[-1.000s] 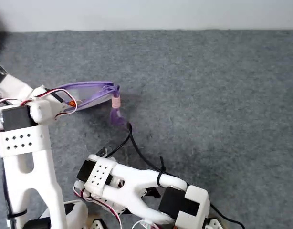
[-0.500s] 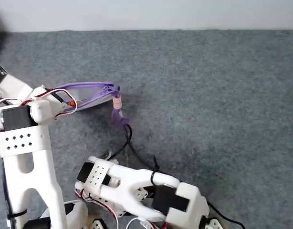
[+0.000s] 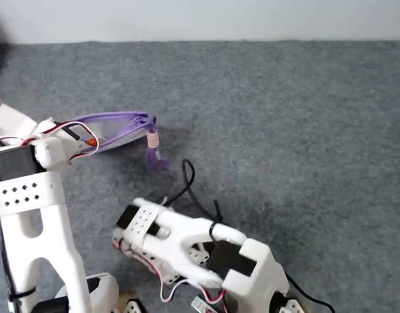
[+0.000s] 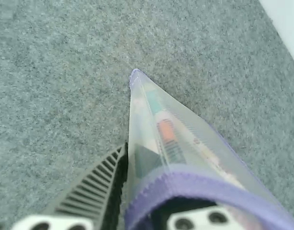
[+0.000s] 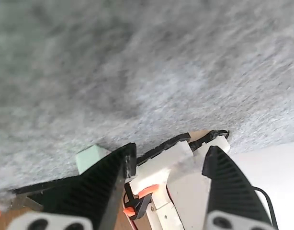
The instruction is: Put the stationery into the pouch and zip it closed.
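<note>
High view shows the see-through plastic pouch with purple edges [image 3: 118, 126] over the grey felt table [image 3: 285, 130], 1 end pinched tight in the left gripper [image 4: 137, 172]. Coloured pens [image 4: 166, 136] sit inside. The right gripper [image 5: 171, 151], 2 fingers spread wide, holds nothing. To zip well, hold steady and pull the purple tassel [image 3: 156, 160] straight. I cannot tell if the zip is shut, or if the pouch touches the table.

Stationery [image 4: 166, 134] in pouch [image 3: 115, 127], pouch at left of table [image 3: 285, 117]; right arm [image 3: 187, 241] before it
</note>
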Robot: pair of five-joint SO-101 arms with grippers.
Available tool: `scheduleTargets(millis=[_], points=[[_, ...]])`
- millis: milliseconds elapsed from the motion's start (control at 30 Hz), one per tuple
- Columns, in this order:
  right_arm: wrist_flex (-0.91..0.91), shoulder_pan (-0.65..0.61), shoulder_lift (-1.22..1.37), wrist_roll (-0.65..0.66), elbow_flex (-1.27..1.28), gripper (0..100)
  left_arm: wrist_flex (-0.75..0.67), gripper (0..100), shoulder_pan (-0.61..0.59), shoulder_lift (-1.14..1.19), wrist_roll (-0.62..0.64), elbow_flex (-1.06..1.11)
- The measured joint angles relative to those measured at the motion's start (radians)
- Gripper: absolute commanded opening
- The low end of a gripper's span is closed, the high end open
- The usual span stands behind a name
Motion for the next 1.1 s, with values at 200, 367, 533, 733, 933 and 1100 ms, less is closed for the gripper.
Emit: scheduleTargets(millis=[200, 367, 533, 733, 933, 1100], points=[[0.003, 0.005, -0.012, 0.000, 0.031, 24.6, 0.000, 1, 0.000, 0.000, 0.000, 0.000], [0.003, -0.048, -0.138, 0.000, 0.112, 24.6, 0.000, 1, 0.000, 0.000, 0.000, 0.000], [0.003, -0.054, -0.304, 0.025, 0.133, 24.7, 0.000, 1, 0.000, 0.000, 0.000, 0.000], [0.003, -0.106, -0.420, 0.044, 0.229, 24.7, 0.000, 1, 0.000, 0.000, 0.000, 0.000], [0.003, -0.193, -0.431, 0.061, 0.241, 24.8, 0.000, 1, 0.000, 0.000, 0.000, 0.000], [0.003, -0.258, -0.391, 0.069, 0.241, 24.8, 0.000, 1, 0.000, 0.000, 0.000, 0.000]])
